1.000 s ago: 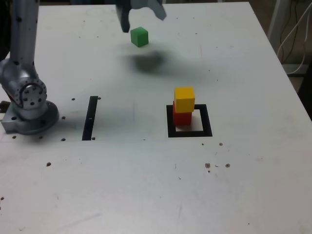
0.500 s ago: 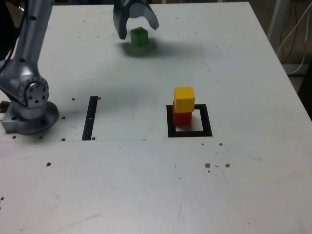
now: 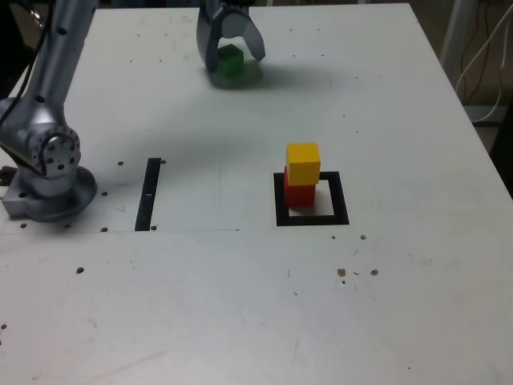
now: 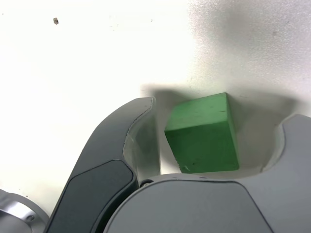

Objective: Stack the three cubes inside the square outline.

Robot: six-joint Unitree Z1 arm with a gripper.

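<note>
1. The claw (image 3: 232, 58) is at the far side of the table (image 3: 401, 305), a bit left of centre in the exterior view, pointing down at the tabletop.
2. Its two curved jaws stand part open, one on each side of the green cube (image 3: 231, 60).
3. In the wrist view the green cube (image 4: 204, 133) sits between the jaws with a gap showing on both sides; neither jaw clearly touches it, so no grip yet.
4. The green cube rests on the table, not lifted, turned slightly askew to the jaws in the wrist view.
5. The claw (image 4: 214, 128) is neither at its widest nor closed, with room to spare around the cube.
6. The square outline (image 3: 311, 217) lies nearer the camera and to the right in the exterior view, well apart from the claw.
7. The red cube (image 3: 299, 192) stands inside the outline, toward its far left corner.
8. The yellow cube (image 3: 304, 163) sits on top of the red cube, a little offset to the right.
9. A thin black strip (image 3: 148, 194) lies flat left of the outline, next to the arm's base (image 3: 48, 180).
</note>
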